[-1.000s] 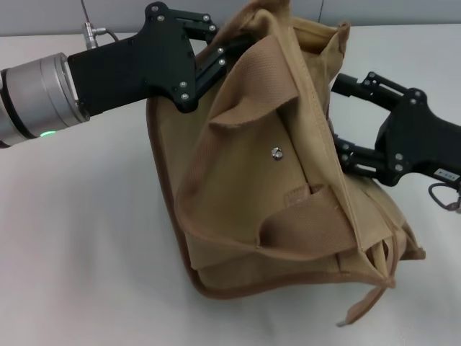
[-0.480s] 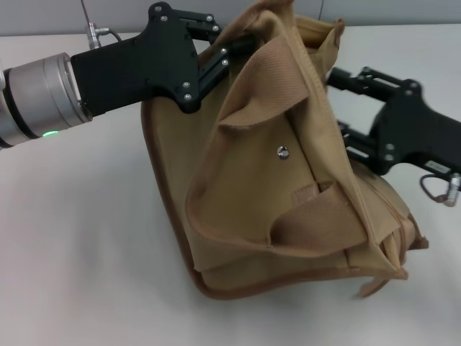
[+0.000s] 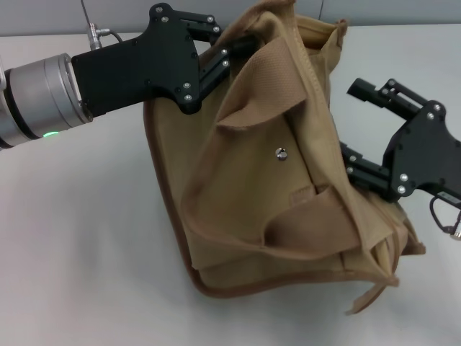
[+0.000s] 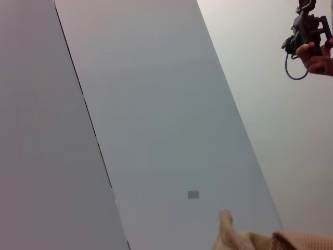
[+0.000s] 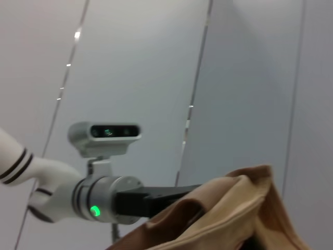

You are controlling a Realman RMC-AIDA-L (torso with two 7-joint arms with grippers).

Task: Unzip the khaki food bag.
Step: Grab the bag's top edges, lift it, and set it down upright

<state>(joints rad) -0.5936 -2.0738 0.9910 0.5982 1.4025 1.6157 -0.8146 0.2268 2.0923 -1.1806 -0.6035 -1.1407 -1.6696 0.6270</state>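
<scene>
Head view. The left gripper [image 3: 241, 43], at the 11 o'clock side of the khaki food bag [image 3: 281, 180], is clamped on the upper edge of the bag's fabric; its black linkage fingers [image 3: 216, 54] disappear into the folds, and a green indicator light [image 3: 48, 133] glows on the silver wrist cuff behind it. The right gripper [image 3: 346, 122], at the bag's 3 o'clock side, has its 2 black fingers spread apart, 1 upper [image 3: 371, 92] and 1 lower [image 3: 364, 171], with the lower tip against or behind the canvas and the upper one clear of it; they pinch nothing. No readable brand, label or writing shows on either arm or on the bag.

The bag rests near the centre of the white table [image 3: 86, 252], tilted and crumpled, its top lifted toward 12 o'clock. It is tan canvas with darker brown piping [image 3: 238, 290] along the lower seam. 1 wide webbing handle [image 3: 266, 79] drapes over the front; a second strap loop [image 3: 310, 227] lies lower, toward 5 o'clock. A silver snap [image 3: 282, 153] sits on the front panel. The zipper is not clearly visible.

Right wrist view: the bag's rim [image 5: 234, 203] with the left arm's cuff [image 5: 101, 200] and wrist camera [image 5: 106, 136] beyond. Left wrist view: a corner of tan fabric [image 4: 244, 240] before grey wall panels, and a hand holding a black device at the top right.
</scene>
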